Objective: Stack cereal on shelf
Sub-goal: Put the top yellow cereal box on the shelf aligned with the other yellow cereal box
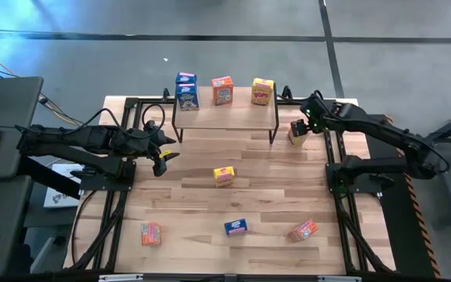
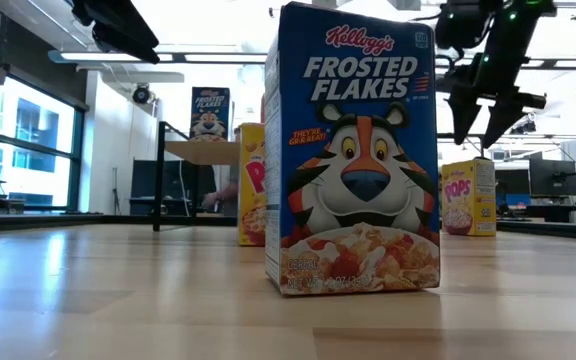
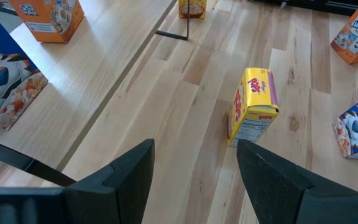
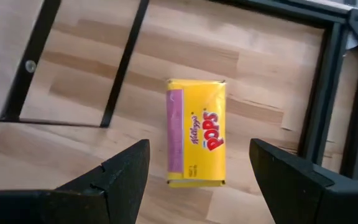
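My right gripper (image 1: 297, 130) hangs open and empty over the yellow box (image 1: 296, 134) just beside the shelf (image 1: 225, 114); my left gripper (image 1: 165, 146), also open, holds nothing.

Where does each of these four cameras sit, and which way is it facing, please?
High: above the table, looking down at a slant toward the shelf, both arms in view.
Low: at tabletop height, facing a Frosted Flakes box; an arm hangs upper right.
Left wrist: on the left arm, looking past open fingers at a yellow Pops box.
Right wrist: looking past open fingers at another Pops box.
Shared: that box also appears in the high view.
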